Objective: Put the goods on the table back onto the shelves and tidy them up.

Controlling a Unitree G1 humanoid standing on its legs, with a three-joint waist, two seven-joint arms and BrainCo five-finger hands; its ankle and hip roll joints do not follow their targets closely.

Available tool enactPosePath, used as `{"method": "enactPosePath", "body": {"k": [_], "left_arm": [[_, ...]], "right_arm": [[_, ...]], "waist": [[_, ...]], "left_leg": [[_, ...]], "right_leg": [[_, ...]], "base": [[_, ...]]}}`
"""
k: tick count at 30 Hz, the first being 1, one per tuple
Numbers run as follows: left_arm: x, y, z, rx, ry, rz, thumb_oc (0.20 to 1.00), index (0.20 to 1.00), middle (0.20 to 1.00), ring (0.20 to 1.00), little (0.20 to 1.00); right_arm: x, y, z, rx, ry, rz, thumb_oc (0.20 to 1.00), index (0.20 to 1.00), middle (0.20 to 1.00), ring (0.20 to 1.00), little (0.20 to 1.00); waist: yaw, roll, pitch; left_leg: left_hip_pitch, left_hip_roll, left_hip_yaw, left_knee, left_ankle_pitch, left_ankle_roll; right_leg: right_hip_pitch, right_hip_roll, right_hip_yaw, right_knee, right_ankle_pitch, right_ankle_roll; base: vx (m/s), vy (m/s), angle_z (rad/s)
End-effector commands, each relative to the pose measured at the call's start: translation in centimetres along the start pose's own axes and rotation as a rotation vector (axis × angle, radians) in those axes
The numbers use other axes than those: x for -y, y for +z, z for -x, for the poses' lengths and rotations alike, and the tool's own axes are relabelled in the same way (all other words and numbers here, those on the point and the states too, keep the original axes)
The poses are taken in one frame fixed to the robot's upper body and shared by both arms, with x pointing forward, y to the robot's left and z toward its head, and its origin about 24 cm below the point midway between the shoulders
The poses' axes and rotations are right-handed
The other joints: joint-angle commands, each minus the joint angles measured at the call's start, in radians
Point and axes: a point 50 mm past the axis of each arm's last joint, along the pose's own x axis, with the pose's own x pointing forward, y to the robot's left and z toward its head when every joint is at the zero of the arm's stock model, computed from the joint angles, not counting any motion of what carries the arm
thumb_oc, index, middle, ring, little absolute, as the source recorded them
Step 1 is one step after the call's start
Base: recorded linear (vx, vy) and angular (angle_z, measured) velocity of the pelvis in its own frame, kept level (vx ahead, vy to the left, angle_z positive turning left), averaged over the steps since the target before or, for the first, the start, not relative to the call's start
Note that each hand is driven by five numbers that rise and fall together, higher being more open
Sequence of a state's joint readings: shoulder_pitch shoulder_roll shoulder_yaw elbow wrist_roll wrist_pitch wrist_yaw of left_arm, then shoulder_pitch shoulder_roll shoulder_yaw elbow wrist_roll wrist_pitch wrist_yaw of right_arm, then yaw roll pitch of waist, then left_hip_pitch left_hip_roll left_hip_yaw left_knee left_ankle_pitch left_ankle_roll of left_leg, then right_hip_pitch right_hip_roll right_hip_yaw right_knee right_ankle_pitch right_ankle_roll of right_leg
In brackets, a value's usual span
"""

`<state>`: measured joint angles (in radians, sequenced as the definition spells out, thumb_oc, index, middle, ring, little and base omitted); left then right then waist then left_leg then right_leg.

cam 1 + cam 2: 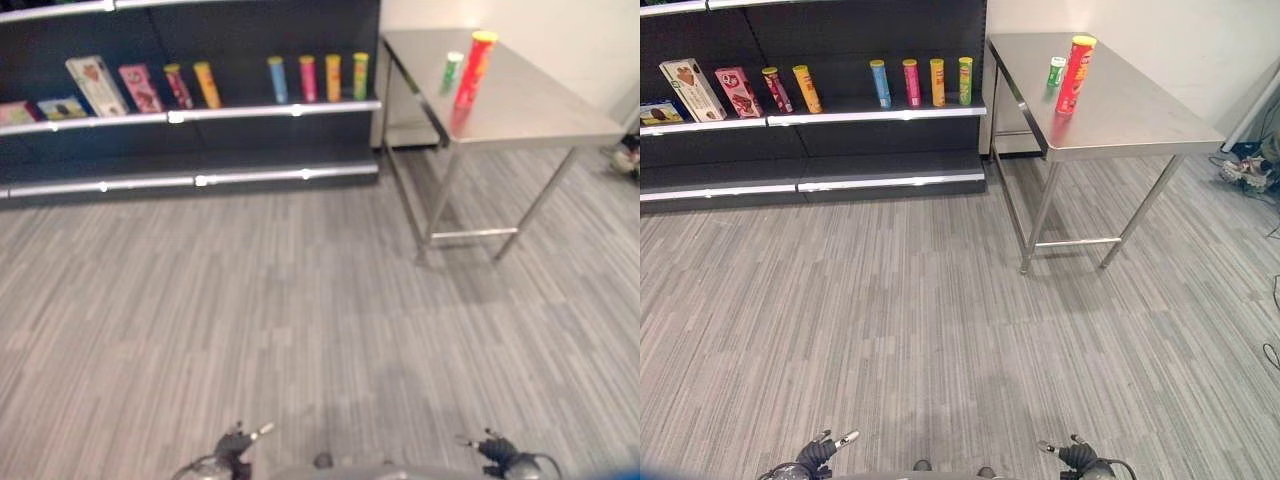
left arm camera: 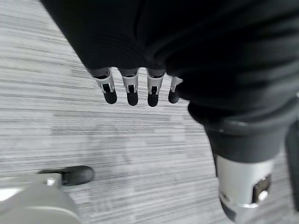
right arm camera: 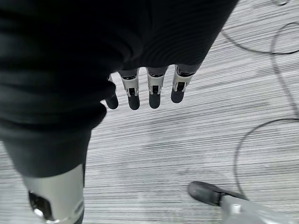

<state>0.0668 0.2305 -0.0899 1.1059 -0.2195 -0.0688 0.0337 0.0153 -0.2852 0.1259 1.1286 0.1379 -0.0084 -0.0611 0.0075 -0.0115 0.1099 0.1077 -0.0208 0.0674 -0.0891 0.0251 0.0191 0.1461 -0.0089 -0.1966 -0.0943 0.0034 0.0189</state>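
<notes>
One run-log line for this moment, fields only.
left hand: open, empty, low over floor | right hand: open, empty | red tube can, green can: upright on steel table | shelf: stocked

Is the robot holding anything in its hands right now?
No. The left hand and right hand hang open over the floor, holding nothing.

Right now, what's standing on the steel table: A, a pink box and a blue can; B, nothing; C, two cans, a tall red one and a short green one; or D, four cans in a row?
C: a tall red can and a short green can stand side by side on the steel table.
</notes>
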Motion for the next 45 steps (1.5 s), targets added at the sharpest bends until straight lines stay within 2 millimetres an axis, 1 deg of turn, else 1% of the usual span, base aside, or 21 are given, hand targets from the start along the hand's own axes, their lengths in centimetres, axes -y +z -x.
{"method": "enactPosePath", "body": {"k": [1, 3, 8, 11, 16, 31, 37, 41, 42, 45], "left_arm": [[0.1, 1.5, -0.4, 0.039, -0.012, -0.021, 1.0, 1.0, 1.0, 1.0, 1.0], [0.0, 1.5, -0.4, 0.037, -0.009, -0.033, 1.0, 1.0, 1.0, 1.0, 1.0], [0.2, 1.0, -0.4, 0.016, -0.013, -0.026, 1.0, 1.0, 1.0, 1.0, 1.0], [0.3, 0.9, -0.4, 0.012, -0.014, -0.028, 1.0, 1.0, 1.0, 1.0, 1.0], [0.3, 0.3, -0.3, -0.014, -0.015, -0.025, 1.0, 1.0, 1.0, 1.0, 1.0], [0.0, 0.1, -0.3, -0.02, -0.007, -0.017, 1.0, 1.0, 1.0, 1.0, 1.0], [0.0, -0.1, -0.3, -0.031, 0.004, 0.033, 1.0, 1.0, 1.0, 1.0, 1.0], [0.0, 0.0, -0.3, -0.027, 0.003, 0.028, 1.0, 1.0, 1.0, 1.0, 1.0], [0.0, 0.2, -0.3, -0.021, 0.0, 0.031, 1.0, 1.0, 1.0, 1.0, 1.0], [-0.1, 0.4, -0.4, -0.016, 0.003, 0.038, 1.0, 1.0, 1.0, 1.0, 1.0]], "right_arm": [[1.5, 0.9, -0.1, 0.033, -0.044, 0.012, 1.0, 1.0, 1.0, 1.0, 1.0], [1.4, 0.8, -0.1, 0.026, -0.042, 0.014, 1.0, 1.0, 1.0, 1.0, 1.0], [1.0, -0.4, 0.0, -0.019, -0.03, 0.021, 1.0, 1.0, 1.0, 1.0, 1.0], [0.9, -0.5, 0.0, -0.025, -0.028, 0.023, 1.0, 1.0, 1.0, 1.0, 1.0], [0.7, -1.3, 0.1, -0.055, -0.025, 0.009, 1.0, 1.0, 1.0, 1.0, 1.0], [0.8, -1.1, 0.1, -0.047, -0.023, 0.014, 1.0, 1.0, 1.0, 1.0, 1.0], [0.5, -1.0, 0.0, -0.044, -0.015, 0.027, 1.0, 1.0, 1.0, 1.0, 1.0], [0.5, -0.7, 0.0, -0.036, -0.013, 0.035, 1.0, 1.0, 1.0, 1.0, 1.0], [0.5, -0.4, -0.1, -0.029, -0.012, 0.047, 1.0, 1.0, 1.0, 1.0, 1.0], [0.5, -0.2, -0.1, -0.022, -0.012, 0.043, 1.0, 1.0, 1.0, 1.0, 1.0]], "waist": [[0.003, -0.01, -0.025], [0.002, -0.01, -0.024], [0.0, -0.01, -0.025], [0.0, -0.01, -0.024], [-0.002, -0.009, -0.025], [-0.005, -0.004, -0.023], [0.0, -0.01, -0.021], [0.003, -0.012, -0.017], [0.008, -0.013, -0.01], [0.011, -0.015, -0.002]], "left_leg": [[0.018, 0.058, 0.009, 0.002, -0.051, -0.085], [0.016, 0.058, 0.011, 0.002, -0.05, -0.084], [0.014, 0.055, 0.011, 0.002, -0.051, -0.083], [0.015, 0.055, 0.01, 0.002, -0.051, -0.082], [0.013, 0.052, 0.01, 0.002, -0.054, -0.079], [0.01, 0.042, 0.011, 0.002, -0.057, -0.072], [0.008, 0.038, 0.009, 0.002, -0.058, -0.068], [0.002, 0.034, 0.008, 0.002, -0.059, -0.063], [0.0, 0.028, 0.009, 0.002, -0.06, -0.054], [-0.01, 0.021, 0.012, 0.016, -0.067, -0.047]], "right_leg": [[-0.014, -0.073, 0.002, 0.008, -0.015, 0.108], [-0.017, -0.074, 0.004, 0.009, -0.014, 0.109], [-0.018, -0.075, 0.007, 0.009, -0.014, 0.109], [-0.018, -0.075, 0.008, 0.009, -0.014, 0.109], [-0.022, -0.078, 0.013, 0.011, -0.013, 0.11], [-0.033, -0.089, 0.022, 0.02, -0.008, 0.114], [-0.037, -0.091, 0.022, 0.021, -0.005, 0.117], [-0.047, -0.095, 0.026, 0.027, -0.004, 0.12], [-0.054, -0.1, 0.032, 0.038, -0.004, 0.123], [-0.068, -0.108, 0.037, 0.052, -0.002, 0.128]], "base": [[0.0, 0.0, 0.0], [0.0, 0.0, 0.0], [0.0, 0.0, 0.0], [0.0, 0.0, 0.0], [0.0, 0.0, 0.0], [0.0, 0.009, -0.02], [0.0, 0.006, 0.0], [0.0, 0.035, -0.01], [-0.01, 0.054, -0.04], [-0.03, 0.073, -0.07]]}}
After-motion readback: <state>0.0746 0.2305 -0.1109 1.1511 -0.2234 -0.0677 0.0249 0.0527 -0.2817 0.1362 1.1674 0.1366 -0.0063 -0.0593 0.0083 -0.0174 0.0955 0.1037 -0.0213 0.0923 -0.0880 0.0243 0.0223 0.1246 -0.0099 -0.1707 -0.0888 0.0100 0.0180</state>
